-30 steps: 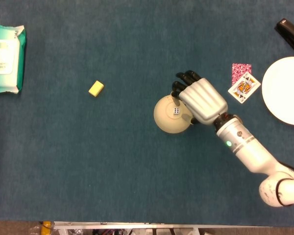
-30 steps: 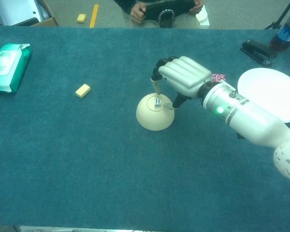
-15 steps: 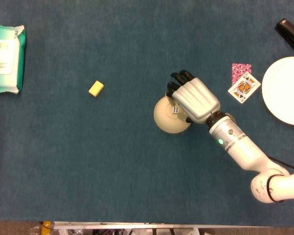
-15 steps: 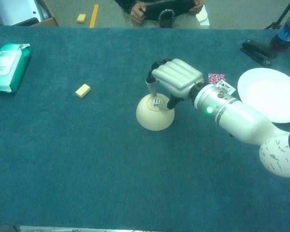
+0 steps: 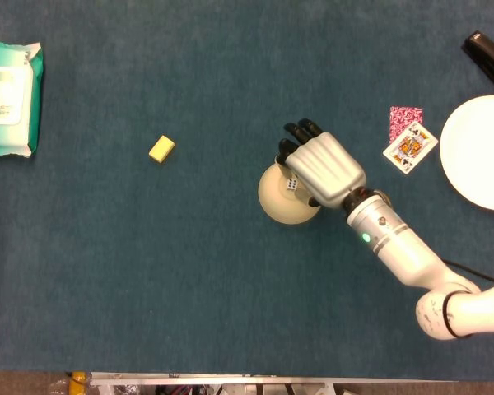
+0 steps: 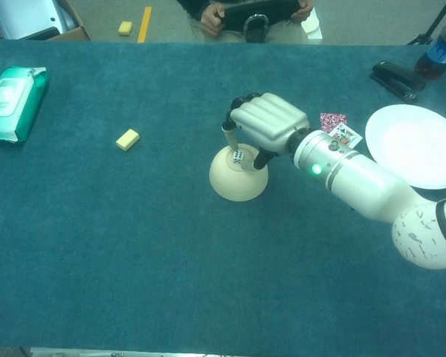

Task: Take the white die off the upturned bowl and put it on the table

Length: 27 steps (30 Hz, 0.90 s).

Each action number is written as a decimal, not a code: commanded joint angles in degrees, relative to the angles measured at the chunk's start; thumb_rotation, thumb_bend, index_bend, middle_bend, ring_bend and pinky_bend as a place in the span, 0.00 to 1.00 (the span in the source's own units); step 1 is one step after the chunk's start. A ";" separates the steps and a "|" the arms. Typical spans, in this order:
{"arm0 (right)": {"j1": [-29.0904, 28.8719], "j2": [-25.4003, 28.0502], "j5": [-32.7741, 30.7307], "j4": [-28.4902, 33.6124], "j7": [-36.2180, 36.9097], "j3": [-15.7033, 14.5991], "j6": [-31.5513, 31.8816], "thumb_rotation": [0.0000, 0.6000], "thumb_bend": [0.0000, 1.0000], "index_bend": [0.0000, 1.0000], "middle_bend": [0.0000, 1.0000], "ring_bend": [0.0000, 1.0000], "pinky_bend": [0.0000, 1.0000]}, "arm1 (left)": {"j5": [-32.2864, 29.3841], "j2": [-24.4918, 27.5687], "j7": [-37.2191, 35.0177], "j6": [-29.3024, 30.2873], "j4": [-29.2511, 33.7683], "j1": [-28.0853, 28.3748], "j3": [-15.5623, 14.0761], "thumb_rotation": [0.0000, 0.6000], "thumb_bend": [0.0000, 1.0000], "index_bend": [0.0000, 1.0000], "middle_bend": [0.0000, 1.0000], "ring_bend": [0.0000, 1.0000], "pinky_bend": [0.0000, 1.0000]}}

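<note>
The white die [image 5: 291, 184] [image 6: 238, 156] sits on top of the cream upturned bowl [image 5: 276, 204] [image 6: 234, 187] near the table's middle. My right hand [image 5: 325, 169] [image 6: 267, 123] hovers over the bowl's right side, palm down. Its pale fingertip points down to the left of the die and the thumb comes down on the die's right. The die stands between them on the bowl; I cannot tell whether either touches it. My left hand shows in neither view.
A yellow block [image 5: 161, 149] [image 6: 128, 139] lies left of the bowl and a green wipes pack [image 5: 10, 99] [image 6: 11, 93] at the far left. To the right are playing cards [image 5: 410, 146], a white plate [image 5: 482, 152] [image 6: 416, 145], a stapler [image 5: 487, 59] and a bottle [image 6: 438, 48].
My right hand has slid left and a little farther over the bowl, bringing finger and thumb closer around the die. The die and bowl have not moved.
</note>
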<state>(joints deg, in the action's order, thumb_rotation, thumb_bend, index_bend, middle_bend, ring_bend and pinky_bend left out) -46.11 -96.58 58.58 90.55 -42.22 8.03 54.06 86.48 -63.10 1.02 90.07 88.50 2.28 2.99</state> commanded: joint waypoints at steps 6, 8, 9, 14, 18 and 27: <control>0.42 1.46 1.86 1.81 2.96 0.39 2.24 1.00 0.33 0.53 0.34 0.13 0.15 | -0.21 0.15 0.07 -0.08 0.06 -0.01 0.13 1.00 0.47 0.30 0.30 0.22 0.13; 0.76 2.41 2.38 2.74 3.81 0.63 3.09 1.00 0.33 0.53 0.34 0.13 0.15 | -0.24 0.16 0.09 0.00 0.12 -0.07 0.16 1.00 0.47 0.30 0.30 0.22 0.13; 0.94 2.89 2.70 3.23 4.22 0.72 3.47 1.00 0.33 0.53 0.34 0.13 0.15 | -0.26 0.15 0.09 0.04 0.13 -0.09 0.18 1.00 0.47 0.30 0.30 0.22 0.13; 2.04 5.78 4.24 5.70 6.16 0.95 5.45 1.00 0.33 0.53 0.34 0.13 0.15 | -0.39 0.12 0.25 0.01 0.34 -0.17 0.18 1.00 0.47 0.30 0.30 0.22 0.13; 2.47 7.75 3.51 7.32 6.10 0.52 5.45 1.00 0.33 0.53 0.34 0.13 0.15 | -0.21 0.05 0.48 0.09 0.49 -0.21 0.12 1.00 0.47 0.30 0.30 0.22 0.13; 1.87 7.54 0.63 8.17 5.82 1.19 5.73 1.00 0.33 0.53 0.34 0.13 0.15 | -0.02 0.33 0.98 0.61 1.24 -0.50 0.08 1.00 0.47 0.30 0.30 0.22 0.13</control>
<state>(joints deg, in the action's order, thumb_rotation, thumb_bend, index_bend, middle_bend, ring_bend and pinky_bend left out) -44.09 -88.33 58.35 99.17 -37.16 8.84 59.28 86.47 -62.79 2.00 90.64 89.71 1.81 3.07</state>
